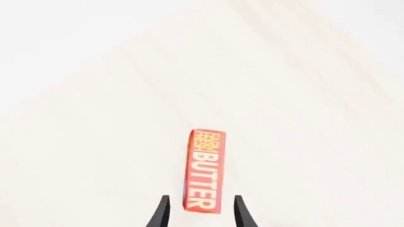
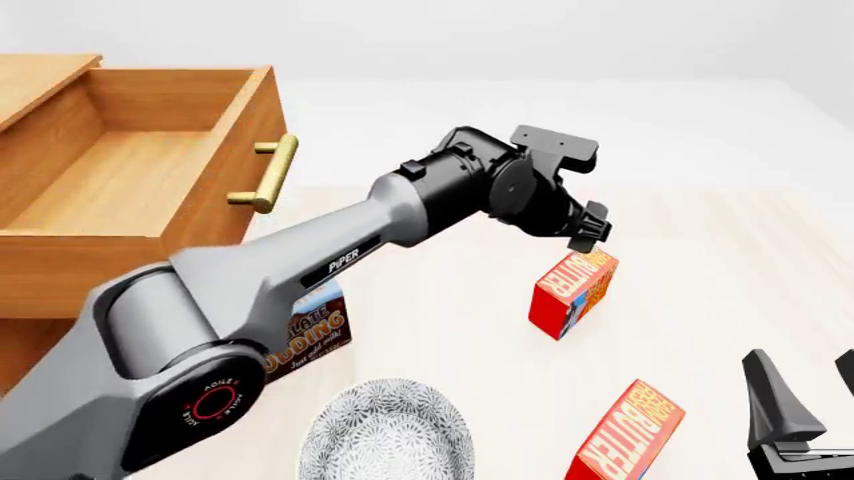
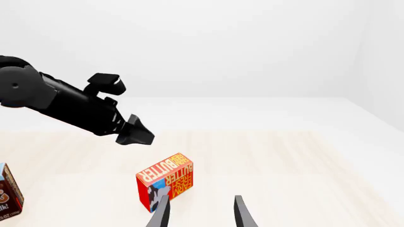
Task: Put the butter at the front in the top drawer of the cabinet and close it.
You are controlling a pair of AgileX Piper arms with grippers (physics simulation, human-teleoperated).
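Observation:
Two red butter cartons stand on the table. The nearer one (image 2: 627, 432) is at the front, near my right gripper (image 2: 807, 388), which is open and empty. The farther one (image 2: 574, 290) stands upright below my left gripper (image 2: 594, 230). In the left wrist view its red "BUTTER" side (image 1: 205, 170) lies in line with the gap of my open left gripper (image 1: 202, 213), which hangs just above it without touching. The right wrist view shows this carton (image 3: 165, 187), the left gripper (image 3: 136, 134) above it and my right gripper (image 3: 200, 215). The top drawer (image 2: 120, 180) of the cabinet (image 2: 27, 345) is pulled open and empty.
The drawer's brass handle (image 2: 267, 172) sticks out toward the left arm. A brown-and-blue chocolate pudding box (image 2: 314, 335) stands partly behind the left arm; it also shows in the right wrist view (image 3: 7, 198). A patterned grey plate (image 2: 387, 440) lies at the front.

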